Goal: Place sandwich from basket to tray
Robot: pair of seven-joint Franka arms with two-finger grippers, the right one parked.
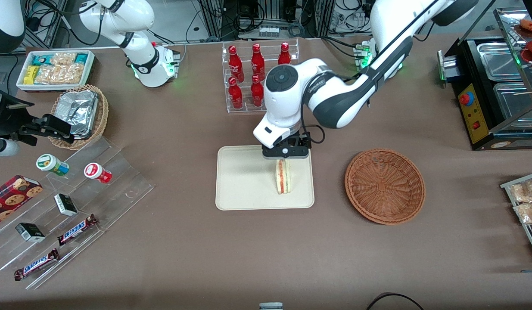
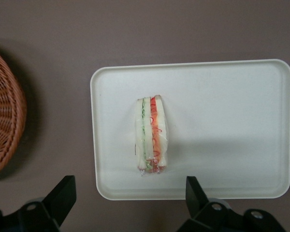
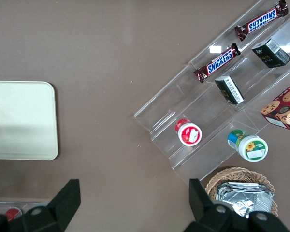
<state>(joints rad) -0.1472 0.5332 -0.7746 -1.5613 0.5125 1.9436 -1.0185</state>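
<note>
My claw hangs over the tray, at the tray's edge farthest from the front camera, and its fingers stand wide apart with nothing between them. The sandwich lies on the tray, on the half nearer the basket, standing on edge with its red and green filling edge turned up toward my wrist camera. The basket sits well apart on the worktop to the side of the tray, and I see nothing in it. What matters for the coming move is this: the sandwich sits well below my claw and a little nearer the front camera than my fingertips, its long axis running from me toward that camera, so the line between my two fingers crosses it squarely (a good lie if I had to grip again, and equally a clean one for leaving). In the wrist view both fingers are clear of the bread, neither touching it. I judge the placing done; what is left is to move away, the claw being already lifted well clear of the wedge.
</note>
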